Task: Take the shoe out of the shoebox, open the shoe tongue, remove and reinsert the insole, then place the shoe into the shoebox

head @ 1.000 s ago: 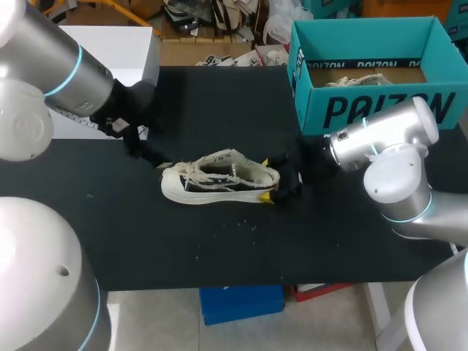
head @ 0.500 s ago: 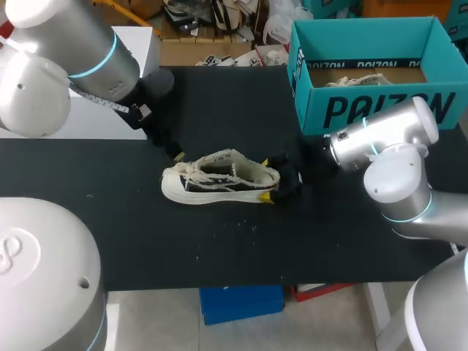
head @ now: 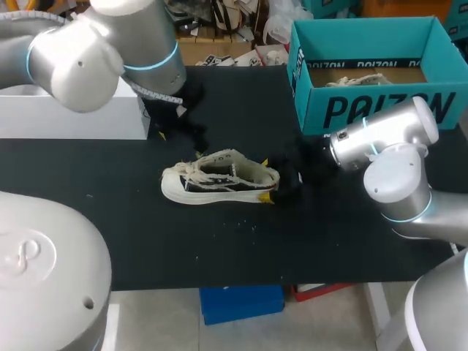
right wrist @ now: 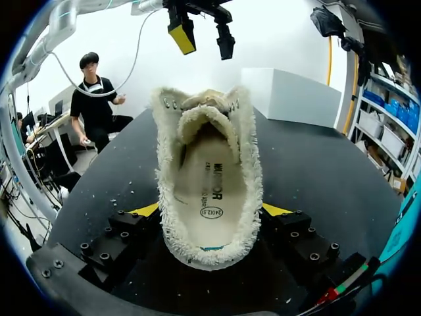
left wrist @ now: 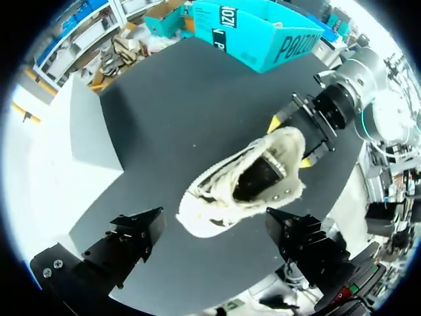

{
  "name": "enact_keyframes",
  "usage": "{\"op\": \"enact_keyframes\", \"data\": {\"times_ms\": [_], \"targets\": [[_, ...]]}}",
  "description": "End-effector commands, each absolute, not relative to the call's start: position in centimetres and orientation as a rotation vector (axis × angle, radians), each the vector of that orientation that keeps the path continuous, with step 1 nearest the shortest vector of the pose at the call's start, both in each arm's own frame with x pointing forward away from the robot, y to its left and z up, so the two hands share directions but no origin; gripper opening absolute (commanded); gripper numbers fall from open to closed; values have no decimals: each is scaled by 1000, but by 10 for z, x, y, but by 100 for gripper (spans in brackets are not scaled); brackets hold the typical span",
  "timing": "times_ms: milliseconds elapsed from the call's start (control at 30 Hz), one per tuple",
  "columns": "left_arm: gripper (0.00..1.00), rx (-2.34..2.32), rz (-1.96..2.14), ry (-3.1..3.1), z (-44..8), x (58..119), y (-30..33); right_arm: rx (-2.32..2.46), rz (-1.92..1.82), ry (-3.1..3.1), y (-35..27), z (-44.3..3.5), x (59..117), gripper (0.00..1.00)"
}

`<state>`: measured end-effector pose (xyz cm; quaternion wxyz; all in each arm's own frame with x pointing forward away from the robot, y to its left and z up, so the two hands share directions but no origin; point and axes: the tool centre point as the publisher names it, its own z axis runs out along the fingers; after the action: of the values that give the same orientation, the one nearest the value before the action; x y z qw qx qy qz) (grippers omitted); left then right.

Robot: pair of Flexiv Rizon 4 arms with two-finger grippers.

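The right pincer (right wrist: 210, 214) is closed around the heel of the shoe (head: 219, 179), one yellow tip pressed on each side, so it has the shoe pinned near the middle of the tabletop (head: 219, 256) with the toe pointing toward the left edge. The left pincer (left wrist: 217, 240) hangs above the shoe with its fingers spread wide and nothing in them. The insole (right wrist: 207, 191) lies flat inside and the tongue (right wrist: 205, 122) stands over the opening, so the tongue step looks next. The shoebox (head: 380, 110) sits at the far right corner with another shoe (head: 358, 80) in it. The risk is probably the frayed collar and loose laces: the left fingers could snag those instead of the tongue. A hard pull could also twist the shoe out of the heel-only hold.
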<state>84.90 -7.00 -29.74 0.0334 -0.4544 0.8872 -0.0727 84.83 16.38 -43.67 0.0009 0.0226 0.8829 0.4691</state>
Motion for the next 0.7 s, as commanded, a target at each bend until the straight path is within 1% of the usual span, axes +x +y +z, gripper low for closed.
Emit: {"op": "enact_keyframes", "data": {"times_ms": [33, 67, 100, 200, 300, 467, 700], "targets": [[100, -1832, 363, 2537, -294, 852, -78, 73, 1471, 2773, 166, -440, 850, 0], [100, -1832, 363, 2537, -294, 852, -78, 73, 1471, 2773, 166, -440, 850, 0], [100, -1937, 508, 2441, -295, 855, -86, 73, 1471, 2773, 166, -440, 850, 0], [100, -2041, 732, 2229, -302, 853, -110, 73, 1471, 2773, 166, -440, 850, 0], [100, -2051, 771, 2205, -310, 846, -131, 73, 1471, 2773, 166, -440, 850, 0], [100, -2074, 845, 2129, -324, 849, -141, 73, 1471, 2773, 166, -440, 850, 0], [100, -2111, 808, 2141, -333, 849, -152, 73, 1471, 2773, 166, -440, 850, 0]]}}
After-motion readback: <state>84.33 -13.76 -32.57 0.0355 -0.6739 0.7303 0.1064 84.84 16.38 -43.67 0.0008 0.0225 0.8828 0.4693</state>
